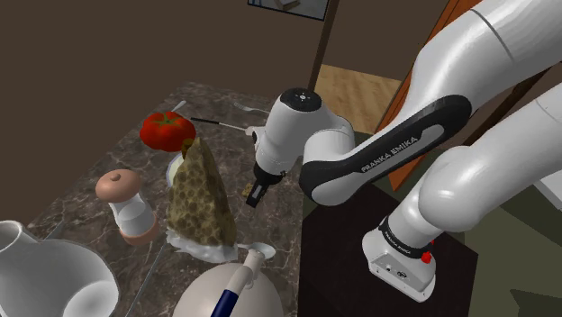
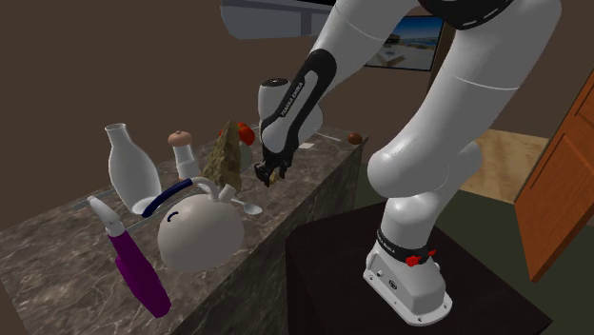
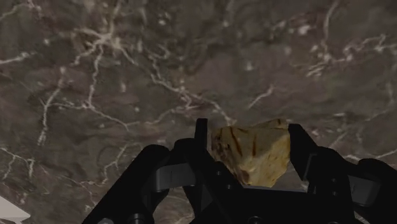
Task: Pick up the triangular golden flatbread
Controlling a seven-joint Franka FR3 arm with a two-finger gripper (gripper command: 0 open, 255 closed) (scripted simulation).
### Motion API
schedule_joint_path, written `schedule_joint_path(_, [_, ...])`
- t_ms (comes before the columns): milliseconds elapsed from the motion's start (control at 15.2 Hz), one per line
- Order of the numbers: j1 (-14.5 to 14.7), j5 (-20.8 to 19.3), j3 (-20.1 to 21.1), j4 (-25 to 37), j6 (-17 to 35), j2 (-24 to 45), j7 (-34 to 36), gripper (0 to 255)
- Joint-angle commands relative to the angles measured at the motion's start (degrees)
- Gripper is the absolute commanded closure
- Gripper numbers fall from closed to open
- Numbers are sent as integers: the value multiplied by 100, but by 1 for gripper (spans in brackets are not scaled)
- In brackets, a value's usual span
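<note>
The pincer [image 3: 249, 137] is clamped on the flatbread [image 3: 251, 156], a small golden wedge with brown scorch streaks. The wedge sits squarely between the two black fingers [image 3: 201, 133], pressed on both flanks, and its ragged edge pokes out just past the tips. Past it, the wrist view looks onto the dark marble countertop [image 3: 114, 83] with its white veins, and the bread appears to hang clear of the stone rather than rest on it.

From beside the stand [image 1: 333, 270], the white arm [image 1: 378, 158] bends down so that the hand points at the counter near the edge closest to the stand. That puts the held flatbread over the near strip of the marble, just to the shoulder view's right of a tall speckled wedge [image 1: 200, 189] that stands upright.

A red tomato [image 1: 167, 130] lies beyond that wedge. A white shaker with a pinkish-brown cap [image 1: 126, 205] stands to its left in the shoulder view. Nearer the camera are a white jug [image 1: 40, 270] and a pale dome with a blue-and-white handle [image 1: 236, 286]. In the second exterior view a purple bottle [image 2: 141, 274] lies at the counter's near end, well apart from the hand.
</note>
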Motion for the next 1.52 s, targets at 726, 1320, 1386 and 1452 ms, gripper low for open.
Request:
schedule_joint_path(726, [173, 247, -145, 57, -292, -257, -201, 255])
schedule_joint_path(1320, [504, 654, -508, 299, -1211, -966, -584, 255])
schedule_joint_path(1386, [526, 677, -541, 333, -1310, -1034, -612, 255])
schedule_joint_path(1452, [547, 697, -573, 368, -1409, -1099, -638, 255])
